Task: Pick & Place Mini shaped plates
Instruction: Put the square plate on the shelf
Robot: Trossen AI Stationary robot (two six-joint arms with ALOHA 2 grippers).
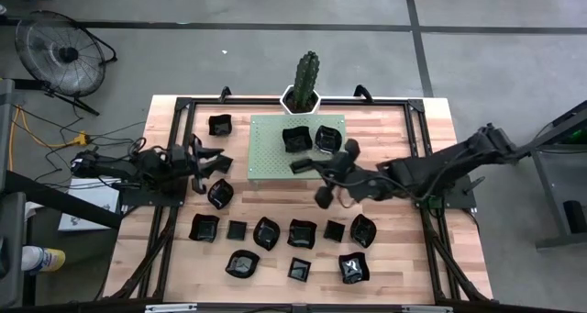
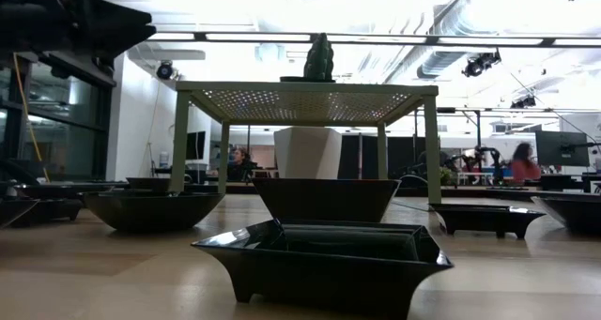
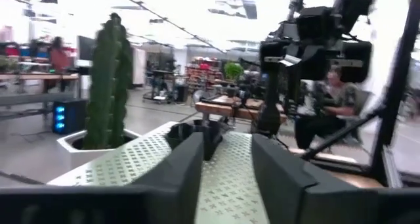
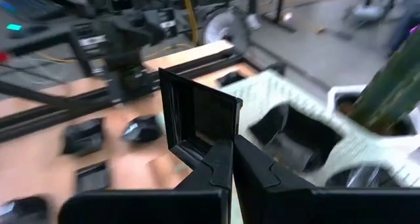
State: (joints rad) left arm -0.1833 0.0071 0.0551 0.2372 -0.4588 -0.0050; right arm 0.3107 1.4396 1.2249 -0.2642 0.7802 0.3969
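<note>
A: Where are the plates [image 1: 302,232]?

B: Mostly loose on the table [image 1: 404,258]. Three lie nearest, then a row of six across the middle. One sits just beyond that row on the left, and another is far left beside the stand [image 1: 271,157]. Two are on the stand itself.

A: And the arms?

B: The right gripper [image 4: 231,152] reaches in from the right and hangs at the stand's near edge. Its fingers are pinched on the rim of a square held plate [image 4: 197,115], which hangs on edge rather than flat. The left gripper [image 1: 218,160] waits left of the stand with its fingers spread and nothing between them.

A: How would these handle?

B: I'd judge them light and stiff, so they won't give under the squeeze. The gloss suggests they are slippery, and a drop might chip one. The raised rim looks the best place to grip, with one finger inside and one outside, as the right arm has it. A straight side seems surer than a wavy edge.

A: What next?

B: Probably setting it flat in the bare left part of the stand, clear of the two plates there. The cactus [image 1: 305,74] stands just beyond the far edge.
</note>
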